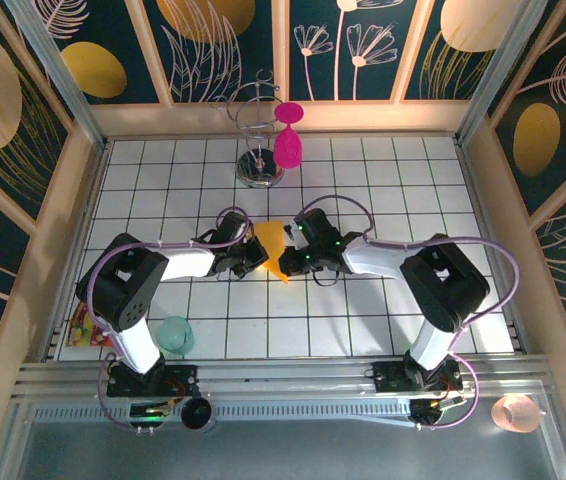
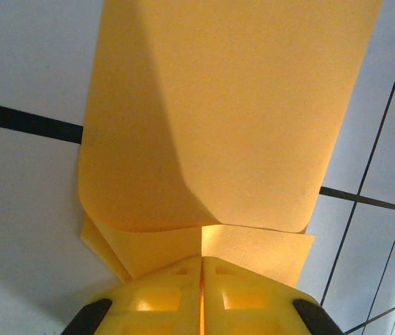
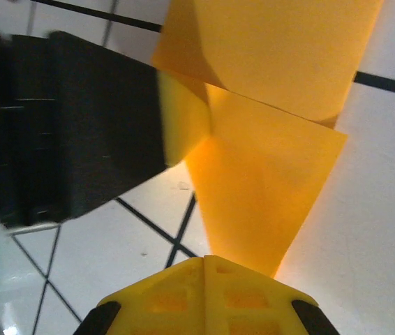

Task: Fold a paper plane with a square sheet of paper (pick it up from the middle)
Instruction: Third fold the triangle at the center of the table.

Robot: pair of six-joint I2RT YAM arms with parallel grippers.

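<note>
The square sheet of paper [image 1: 273,250] is orange-yellow, folded over on itself, and held off the tiled table between both grippers at mid-table. My left gripper [image 1: 254,254] is shut on its left side. In the left wrist view the yellow fingertips [image 2: 239,293] meet with a paper layer [image 2: 218,105] pinched in the seam of my left gripper [image 2: 202,262] and a curled flap above. My right gripper [image 1: 294,250] is shut on the right side. In the right wrist view the paper's narrow end [image 3: 267,174] runs into the seam of my right gripper [image 3: 204,262].
A magenta goblet [image 1: 288,140] hangs on a wire rack [image 1: 260,170] at the back centre. A teal cup [image 1: 175,335] and a snack packet [image 1: 88,328] lie at the front left. The left arm's black gripper body [image 3: 79,125] fills the left of the right wrist view.
</note>
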